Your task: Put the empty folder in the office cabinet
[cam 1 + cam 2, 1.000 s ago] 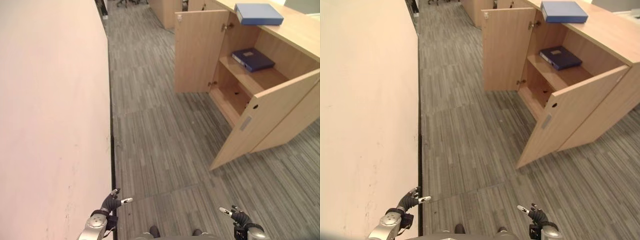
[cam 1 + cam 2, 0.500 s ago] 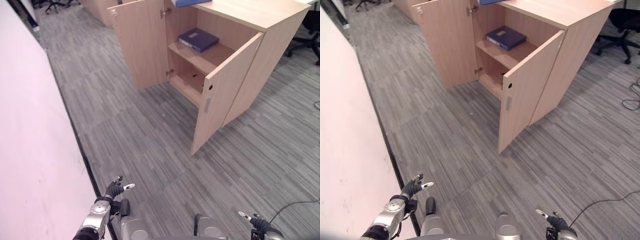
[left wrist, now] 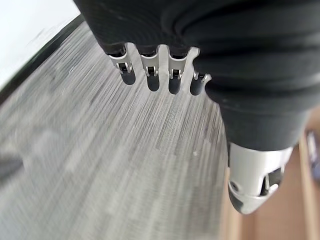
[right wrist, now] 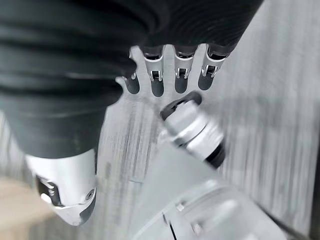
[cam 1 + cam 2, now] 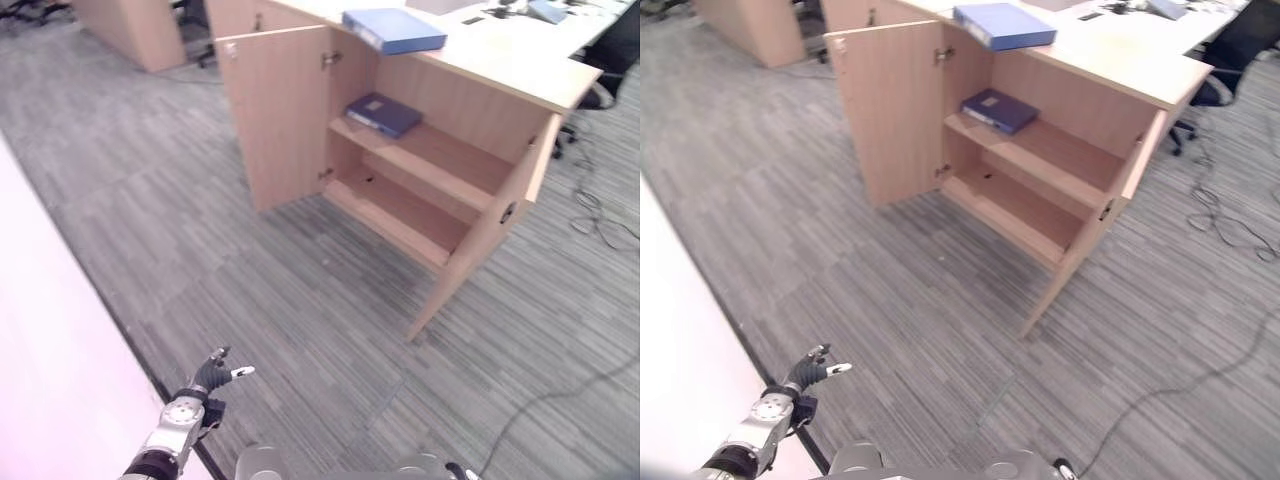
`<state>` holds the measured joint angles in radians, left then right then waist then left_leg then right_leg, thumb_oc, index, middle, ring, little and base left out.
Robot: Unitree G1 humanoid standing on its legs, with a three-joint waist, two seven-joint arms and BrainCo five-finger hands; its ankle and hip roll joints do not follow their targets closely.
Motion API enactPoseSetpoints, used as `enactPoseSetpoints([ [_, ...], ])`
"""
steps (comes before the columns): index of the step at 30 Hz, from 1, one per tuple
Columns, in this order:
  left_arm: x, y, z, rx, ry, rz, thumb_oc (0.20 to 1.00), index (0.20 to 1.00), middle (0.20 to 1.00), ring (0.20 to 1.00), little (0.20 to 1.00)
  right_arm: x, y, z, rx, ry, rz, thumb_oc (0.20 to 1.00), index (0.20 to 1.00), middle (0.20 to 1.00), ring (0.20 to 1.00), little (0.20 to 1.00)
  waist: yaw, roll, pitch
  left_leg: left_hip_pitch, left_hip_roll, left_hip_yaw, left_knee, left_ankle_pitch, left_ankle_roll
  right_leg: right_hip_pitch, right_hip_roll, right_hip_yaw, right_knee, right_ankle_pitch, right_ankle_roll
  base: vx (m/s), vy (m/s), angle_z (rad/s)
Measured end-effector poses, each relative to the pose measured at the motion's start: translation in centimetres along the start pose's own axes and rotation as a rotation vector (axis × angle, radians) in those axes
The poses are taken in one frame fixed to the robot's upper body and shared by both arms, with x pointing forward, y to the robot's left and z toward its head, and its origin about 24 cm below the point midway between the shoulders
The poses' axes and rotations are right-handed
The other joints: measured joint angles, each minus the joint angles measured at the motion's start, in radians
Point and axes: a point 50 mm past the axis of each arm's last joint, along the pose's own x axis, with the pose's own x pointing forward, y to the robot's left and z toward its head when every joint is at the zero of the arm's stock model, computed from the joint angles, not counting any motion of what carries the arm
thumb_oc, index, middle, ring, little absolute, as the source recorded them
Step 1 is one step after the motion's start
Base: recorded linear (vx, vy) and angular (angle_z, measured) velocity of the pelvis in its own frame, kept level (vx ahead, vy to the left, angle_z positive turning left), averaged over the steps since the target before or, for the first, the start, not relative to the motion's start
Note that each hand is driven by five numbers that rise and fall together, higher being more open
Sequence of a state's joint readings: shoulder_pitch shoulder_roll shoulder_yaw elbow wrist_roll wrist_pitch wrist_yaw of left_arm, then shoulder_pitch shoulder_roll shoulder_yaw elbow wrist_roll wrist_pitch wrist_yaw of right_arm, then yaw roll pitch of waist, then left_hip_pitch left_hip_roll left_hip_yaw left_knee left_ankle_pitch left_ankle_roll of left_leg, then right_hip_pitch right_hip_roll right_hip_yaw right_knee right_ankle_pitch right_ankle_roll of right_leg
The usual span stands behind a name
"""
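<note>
Grey striped carpet (image 5: 300,300) runs to a pale wood office cabinet (image 5: 440,130), both doors open. One blue folder (image 5: 393,29) lies on its counter top, a darker folder (image 5: 383,114) on the upper shelf. Left robot hand (image 5: 212,375) and right robot hand (image 4: 165,75) hang spread, empty, beside a white wall (image 5: 50,350).
</note>
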<state>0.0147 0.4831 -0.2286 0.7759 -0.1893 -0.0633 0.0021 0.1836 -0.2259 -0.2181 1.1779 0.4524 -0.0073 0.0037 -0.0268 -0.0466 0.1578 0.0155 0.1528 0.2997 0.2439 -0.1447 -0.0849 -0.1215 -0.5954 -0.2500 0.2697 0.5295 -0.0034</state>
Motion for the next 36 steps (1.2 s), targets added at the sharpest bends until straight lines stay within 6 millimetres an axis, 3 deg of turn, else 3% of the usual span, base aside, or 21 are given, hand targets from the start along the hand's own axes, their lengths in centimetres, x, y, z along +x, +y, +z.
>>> enactPoseSetpoints([
  [2, -0.1, -1.2, -0.3, -0.037, -0.001, -0.024, 1.000, 1.000, 1.000, 1.000, 1.000, -0.2, -1.4, -0.9, 0.062, 0.026, -0.056, 1.000, 1.000, 1.000, 1.000, 1.000, 0.001, 0.068, -0.007, 0.061, 0.010, 0.053, -0.073, -0.001, 0.006, -0.041, -0.043, -0.250, 0.199, -0.118, 0.063, 0.13, 0.419, -0.95],
  [3, -0.6, -1.4, -1.4, -0.066, 0.024, -0.020, 1.000, 1.000, 1.000, 1.000, 1.000, -0.2, -1.2, -0.6, 0.034, 0.030, -0.042, 1.000, 1.000, 1.000, 1.000, 1.000, 0.007, 0.107, -0.021, 0.083, 0.026, 0.079, -0.137, 0.018, 0.014, -0.086, 0.008, -0.249, 0.298, -0.281, 0.107, 0.18, 0.382, -0.59],
  [6, -1.1, -2.5, -2.8, -0.095, 0.087, -0.045, 1.000, 1.000, 1.000, 1.000, 1.000, 0.2, -0.6, 1.6, 0.011, -0.034, -0.016, 1.000, 1.000, 1.000, 1.000, 1.000, -0.027, 0.131, 0.026, 0.155, 0.020, 0.139, -0.242, 0.034, 0.041, -0.153, 0.198, -0.304, 0.394, -0.544, 0.239, 0.23, 0.330, -0.81],
  [8, -0.9, -3.2, -2.8, -0.108, 0.100, -0.066, 1.000, 1.000, 1.000, 1.000, 1.000, 0.3, 0.0, 2.4, 0.009, -0.042, -0.004, 1.000, 1.000, 1.000, 1.000, 1.000, -0.058, 0.104, 0.041, 0.174, 0.000, 0.158, -0.267, 0.035, 0.037, -0.151, 0.246, -0.429, 0.297, -0.592, 0.184, 0.06, 0.075, -0.37],
  [10, -0.5, -4.6, -2.2, -0.131, 0.085, -0.100, 1.000, 1.000, 1.000, 1.000, 1.000, 0.1, -1.3, 1.9, -0.026, -0.026, -0.033, 1.000, 1.000, 1.000, 1.000, 1.000, -0.078, 0.110, 0.041, 0.253, 0.000, 0.157, -0.304, 0.061, -0.001, -0.035, 0.305, -0.559, 0.123, -0.620, -0.067, 0.02, 0.007, 0.01],
  [11, -0.4, -5.0, -1.9, -0.139, 0.079, -0.108, 1.000, 1.000, 1.000, 1.000, 1.000, 0.1, -1.6, 2.2, -0.046, -0.034, -0.037, 1.000, 1.000, 1.000, 1.000, 1.000, -0.078, 0.124, 0.037, 0.258, 0.012, 0.149, -0.305, 0.061, -0.002, -0.028, 0.316, -0.558, 0.128, -0.620, -0.090, 0.11, 0.059, -0.15],
  [13, 0.0, -5.7, -0.8, -0.152, 0.044, -0.124, 1.000, 1.000, 1.000, 1.000, 1.000, 0.1, -2.2, 3.3, -0.057, -0.062, -0.051, 1.000, 1.000, 1.000, 1.000, 1.000, -0.073, 0.137, 0.033, 0.260, 0.019, 0.129, -0.293, 0.060, -0.001, -0.031, 0.330, -0.515, 0.137, -0.623, -0.092, 0.12, 0.080, -0.07],
  [15, 0.6, -6.2, 1.3, -0.160, -0.020, -0.142, 1.000, 1.000, 1.000, 1.000, 1.000, 0.0, -3.1, 5.4, -0.071, -0.118, -0.073, 1.000, 1.000, 1.000, 1.000, 1.000, -0.103, 0.175, 0.026, 0.253, 0.014, 0.130, -0.239, 0.032, -0.036, -0.035, 0.325, -0.470, 0.149, -0.675, -0.032, 0.12, -0.002, 0.04],
  [19, 0.5, -5.8, 1.3, -0.160, -0.034, -0.135, 1.000, 1.000, 1.000, 1.000, 1.000, 0.1, -2.9, 5.4, -0.067, -0.110, -0.068, 1.000, 1.000, 1.000, 1.000, 1.000, -0.107, 0.158, 0.041, 0.192, 0.032, 0.118, -0.015, 0.007, -0.063, -0.020, 0.335, -0.410, 0.111, -0.664, -0.004, 0.07, 0.007, -0.38],
  [21, 0.3, -6.3, 1.3, -0.182, -0.034, -0.142, 1.000, 1.000, 1.000, 1.000, 1.000, 0.2, -2.6, 6.3, -0.063, -0.114, -0.074, 1.000, 1.000, 1.000, 1.000, 1.000, -0.097, 0.159, 0.062, 0.047, 0.060, -0.019, 0.260, 0.012, -0.133, -0.006, 0.393, -0.313, -0.021, -0.636, 0.016, 0.15, 0.260, -1.06],
  [22, 0.4, -6.5, 1.5, -0.204, -0.040, -0.145, 1.000, 1.000, 1.000, 1.000, 1.000, 0.3, -2.2, 6.9, -0.062, -0.129, -0.066, 1.000, 1.000, 1.000, 1.000, 1.000, -0.091, 0.181, 0.065, 0.007, 0.081, -0.084, 0.235, 0.016, -0.138, 0.013, 0.428, -0.314, -0.085, -0.643, 0.086, 0.18, 0.366, -0.89],
  [23, 0.6, -6.2, 2.1, -0.204, -0.063, -0.137, 1.000, 1.000, 1.000, 1.000, 1.000, 0.4, -1.7, 7.1, -0.059, -0.134, -0.053, 1.000, 1.000, 1.000, 1.000, 1.000, -0.096, 0.179, 0.082, -0.021, 0.139, -0.110, 0.192, 0.020, -0.146, -0.023, 0.406, -0.286, 0.022, -0.681, 0.071, 0.21, 0.367, -0.33],
  [24, 0.9, -5.4, 3.2, -0.193, -0.106, -0.121, 1.000, 1.000, 1.000, 1.000, 1.000, 0.4, -1.5, 6.3, -0.057, -0.113, -0.046, 1.000, 1.000, 1.000, 1.000, 1.000, -0.101, 0.124, 0.097, -0.020, 0.174, -0.105, 0.128, 0.021, -0.146, -0.033, 0.336, -0.279, 0.103, -0.666, 0.055, 0.20, 0.419, -0.02],
  [26, 1.0, -5.7, 3.8, -0.202, -0.123, -0.121, 1.000, 1.000, 1.000, 1.000, 1.000, 0.4, -1.6, 6.8, -0.079, -0.124, -0.049, 1.000, 1.000, 1.000, 1.000, 1.000, -0.100, 0.115, 0.109, -0.012, 0.293, -0.108, -0.057, 0.042, -0.124, -0.064, 0.349, -0.252, 0.135, -0.684, 0.035, 0.24, 0.504, -0.41],
  [28, 1.0, -5.9, 3.6, -0.207, -0.112, -0.123, 1.000, 1.000, 1.000, 1.000, 1.000, 0.4, -1.1, 7.7, -0.091, -0.157, -0.033, 1.000, 1.000, 1.000, 1.000, 1.000, -0.093, 0.109, 0.115, -0.036, 0.319, -0.117, -0.135, 0.062, -0.131, -0.066, 0.350, -0.238, 0.082, -0.661, 0.104, 0.22, 0.396, -0.59],
  [29, 1.0, -6.2, 3.7, -0.221, -0.115, -0.127, 1.000, 1.000, 1.000, 1.000, 1.000, 0.2, -1.7, 8.5, -0.102, -0.176, -0.050, 1.000, 1.000, 1.000, 1.000, 1.000, -0.083, 0.143, 0.109, -0.088, 0.371, -0.173, -0.195, 0.084, -0.158, -0.114, 0.348, -0.202, 0.199, -0.727, 0.129, 0.23, 0.324, -0.20],
  [30, 1.0, -5.5, 4.3, -0.205, -0.147, -0.115, 1.000, 1.000, 1.000, 1.000, 1.000, 0.2, -2.3, 7.4, -0.108, -0.139, -0.061, 1.000, 1.000, 1.000, 1.000, 1.000, -0.076, 0.092, 0.113, -0.077, 0.348, -0.218, -0.223, 0.090, -0.169, -0.105, 0.286, -0.097, 0.285, -0.800, 0.123, 0.31, 0.513, -0.43],
  [32, 0.9, -6.0, 3.0, -0.235, -0.092, -0.115, 1.000, 1.000, 1.000, 1.000, 1.000, -0.1, -4.2, 7.8, -0.104, -0.149, -0.114, 1.000, 1.000, 1.000, 1.000, 1.000, -0.055, 0.128, 0.114, -0.081, 0.372, -0.307, -0.214, 0.108, -0.175, -0.133, 0.278, -0.037, 0.312, -0.758, 0.150, 0.34, 0.604, -0.67],
  [34, 0.8, -6.2, 2.4, -0.253, -0.070, -0.110, 1.000, 1.000, 1.000, 1.000, 1.000, -0.3, -5.1, 8.5, -0.128, -0.161, -0.128, 1.000, 1.000, 1.000, 1.000, 1.000, -0.038, 0.172, 0.100, -0.111, 0.343, -0.284, -0.154, 0.022, -0.035, -0.150, 0.256, -0.007, 0.327, -0.732, 0.158, 0.25, 0.474, -0.51],
  [35, 0.9, -5.5, 2.6, -0.243, -0.083, -0.094, 1.000, 1.000, 1.000, 1.000, 1.000, -0.2, -4.7, 7.8, -0.080, -0.153, -0.117, 1.000, 1.000, 1.000, 1.000, 1.000, -0.027, 0.140, 0.108, -0.134, 0.322, -0.281, -0.087, 0.087, -0.149, -0.150, 0.212, 0.031, 0.337, -0.726, 0.163, 0.15, 0.254, 0.03],
  [36, 0.8, -4.8, 2.0, -0.240, -0.063, -0.072, 1.000, 1.000, 1.000, 1.000, 1.000, 0.0, -4.1, 6.0, -0.057, -0.104, -0.105, 1.000, 1.000, 1.000, 1.000, 1.000, -0.027, 0.097, 0.105, -0.150, 0.283, -0.256, -0.033, 0.102, -0.172, -0.155, 0.154, 0.035, 0.373, -0.746, 0.123, 0.22, 0.391, 0.28],
])
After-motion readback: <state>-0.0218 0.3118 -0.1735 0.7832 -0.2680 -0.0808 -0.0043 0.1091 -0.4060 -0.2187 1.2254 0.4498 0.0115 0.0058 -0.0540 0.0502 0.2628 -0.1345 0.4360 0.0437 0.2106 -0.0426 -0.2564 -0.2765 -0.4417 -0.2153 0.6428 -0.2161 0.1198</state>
